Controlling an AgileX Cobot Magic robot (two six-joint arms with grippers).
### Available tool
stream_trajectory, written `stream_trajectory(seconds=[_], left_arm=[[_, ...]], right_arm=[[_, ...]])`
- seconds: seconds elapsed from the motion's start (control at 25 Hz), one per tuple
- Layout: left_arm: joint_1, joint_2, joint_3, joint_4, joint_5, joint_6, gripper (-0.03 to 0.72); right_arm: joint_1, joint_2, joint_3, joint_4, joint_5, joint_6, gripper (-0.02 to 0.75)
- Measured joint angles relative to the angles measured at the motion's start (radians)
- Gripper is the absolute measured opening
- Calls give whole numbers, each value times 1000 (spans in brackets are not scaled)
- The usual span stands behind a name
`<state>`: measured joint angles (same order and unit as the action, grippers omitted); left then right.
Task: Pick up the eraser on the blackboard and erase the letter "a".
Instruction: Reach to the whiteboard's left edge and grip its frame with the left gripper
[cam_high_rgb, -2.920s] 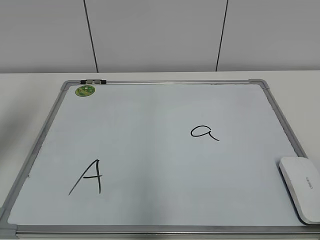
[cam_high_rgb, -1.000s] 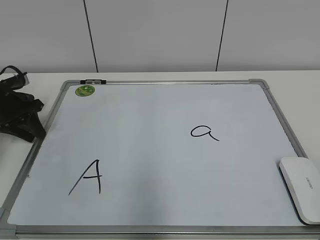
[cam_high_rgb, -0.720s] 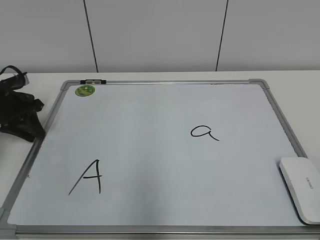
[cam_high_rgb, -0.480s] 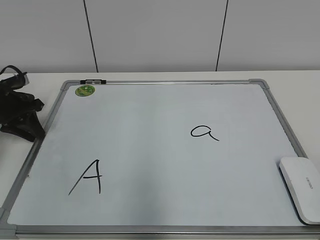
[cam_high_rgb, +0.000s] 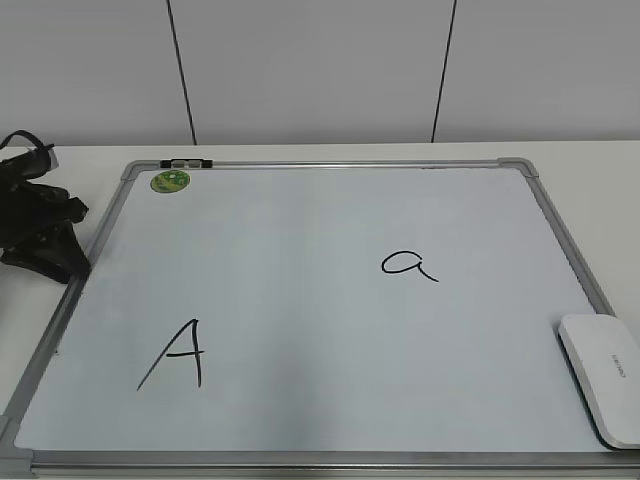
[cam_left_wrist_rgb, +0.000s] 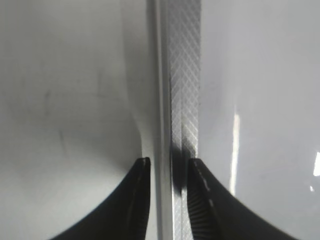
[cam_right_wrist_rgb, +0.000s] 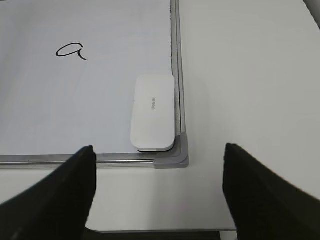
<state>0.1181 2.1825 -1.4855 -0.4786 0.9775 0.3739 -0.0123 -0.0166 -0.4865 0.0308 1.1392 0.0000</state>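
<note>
The blackboard (cam_high_rgb: 320, 330) lies flat on the table, with a green sticker (cam_high_rgb: 170, 181) at its far left corner. The small letter "a" (cam_high_rgb: 408, 264) is right of centre and also shows in the right wrist view (cam_right_wrist_rgb: 70, 50). The white eraser (cam_high_rgb: 603, 375) lies in the board's near right corner (cam_right_wrist_rgb: 153, 112). My right gripper (cam_right_wrist_rgb: 158, 146) is open wide and empty, hovering short of the eraser above the board's corner. My left gripper (cam_high_rgb: 45, 240) rests at the board's left edge; its jaws (cam_left_wrist_rgb: 168, 162) are a narrow gap apart, straddling the silver frame (cam_left_wrist_rgb: 182, 75).
A larger capital "A" (cam_high_rgb: 175, 355) is written near the board's front left. A black clip (cam_high_rgb: 186, 162) sits on the far frame. White table (cam_right_wrist_rgb: 250, 75) lies right of the board, and its front edge (cam_right_wrist_rgb: 150, 231) is just below the right gripper.
The left gripper has come into view at the board's left edge since the earliest frame. Over the last second the left gripper's jaws have narrowed.
</note>
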Motion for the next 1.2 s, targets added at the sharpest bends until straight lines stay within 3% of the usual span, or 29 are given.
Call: stream_trajectory(seconds=[1.0,1.2], left_arm=[[0,11,-3,-15,13,0,130],[0,11,-8,-21,20,0,36]], right_arm=[[0,0,0,0,0,0,586],[0,0,0,0,0,0,586]])
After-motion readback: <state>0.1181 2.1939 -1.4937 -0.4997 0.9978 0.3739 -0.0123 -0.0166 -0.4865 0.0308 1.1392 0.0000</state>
